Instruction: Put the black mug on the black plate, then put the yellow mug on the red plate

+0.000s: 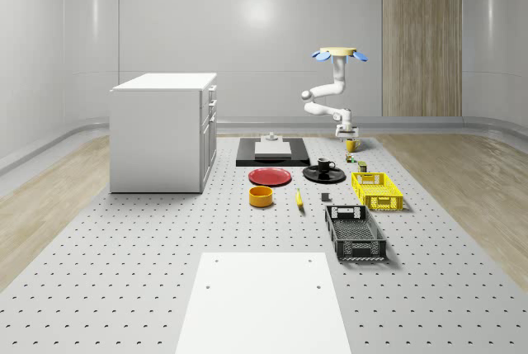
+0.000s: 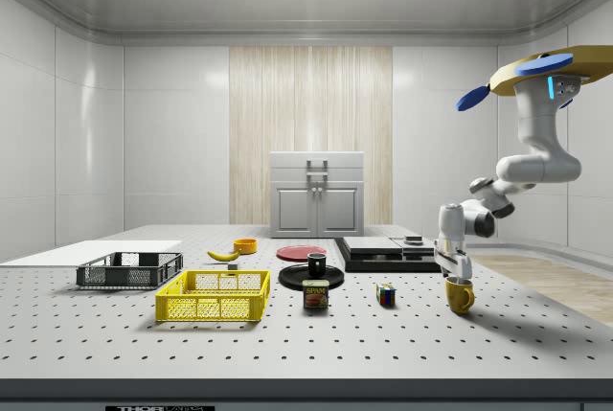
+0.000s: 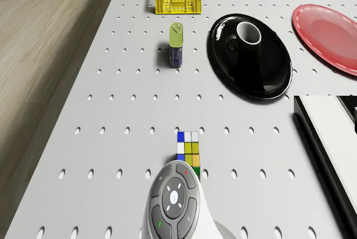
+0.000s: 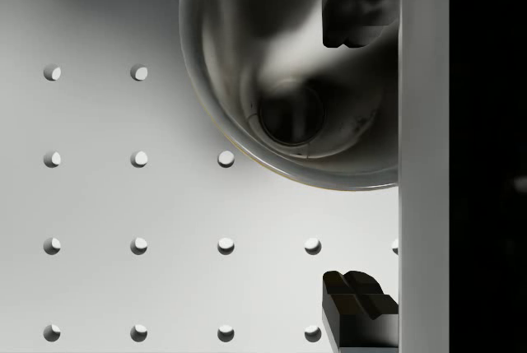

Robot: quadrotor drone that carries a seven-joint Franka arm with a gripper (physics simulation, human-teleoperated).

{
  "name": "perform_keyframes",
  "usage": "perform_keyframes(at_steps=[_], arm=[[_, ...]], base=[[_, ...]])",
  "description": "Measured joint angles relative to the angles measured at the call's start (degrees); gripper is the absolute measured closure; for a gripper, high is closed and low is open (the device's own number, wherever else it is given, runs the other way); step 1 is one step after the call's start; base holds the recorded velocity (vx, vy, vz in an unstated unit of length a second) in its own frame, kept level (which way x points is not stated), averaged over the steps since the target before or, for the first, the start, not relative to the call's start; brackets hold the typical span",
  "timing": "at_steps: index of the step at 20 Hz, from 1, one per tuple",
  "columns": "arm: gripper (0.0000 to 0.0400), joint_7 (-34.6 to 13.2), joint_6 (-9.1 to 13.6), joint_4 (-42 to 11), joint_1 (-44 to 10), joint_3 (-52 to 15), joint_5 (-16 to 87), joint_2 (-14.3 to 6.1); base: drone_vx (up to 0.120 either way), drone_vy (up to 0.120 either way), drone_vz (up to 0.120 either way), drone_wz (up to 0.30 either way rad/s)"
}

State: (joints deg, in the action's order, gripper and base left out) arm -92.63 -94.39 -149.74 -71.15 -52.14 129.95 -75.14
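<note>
I read the first half as done: the black mug [image 3: 247, 34] sits on the black plate [image 3: 262, 77]. The red plate [image 3: 329, 35] beside it is bare. The gripper [image 2: 454, 267] hangs over the yellow mug [image 2: 460, 294], jaws apart, one inside the rim. The drone [image 2: 536, 68] hovers above. Can [image 3: 176, 43] and cube [image 3: 188, 149] lie between yellow mug and red plate.

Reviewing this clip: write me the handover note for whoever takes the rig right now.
Drone: hovering past the table's edge, on the side view's right.
Gripper: lowered onto the yellow mug; one finger inside the rim, one outside, open, not yet clamped.
Yellow mug: standing on the table near the Rubik's cube.
Black mug: already upright on the black plate. Step one done.
Red plate: bare, beside the black plate.
Left: close on the yellow mug, lift, carry it to the red plate, set it down.
</note>
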Motion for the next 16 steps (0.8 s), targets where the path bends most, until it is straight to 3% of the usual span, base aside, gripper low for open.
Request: perform_keyframes(at_steps=[11,14,16], arm=[[0.0,0.3,0.71,-0.4,0.47,-0.43,-0.24,0.32],[0.0141,0.35,0.89,-0.52,0.58,-0.54,-0.3,0.38],[0.02,0.38,0.97,-0.56,0.64,-0.57,-0.31,0.43]], base=[[0.0,0.0,0.0,0.0],[0.0,0.0,0.0,0.0],[0.0,0.0,0.0,0.0]])
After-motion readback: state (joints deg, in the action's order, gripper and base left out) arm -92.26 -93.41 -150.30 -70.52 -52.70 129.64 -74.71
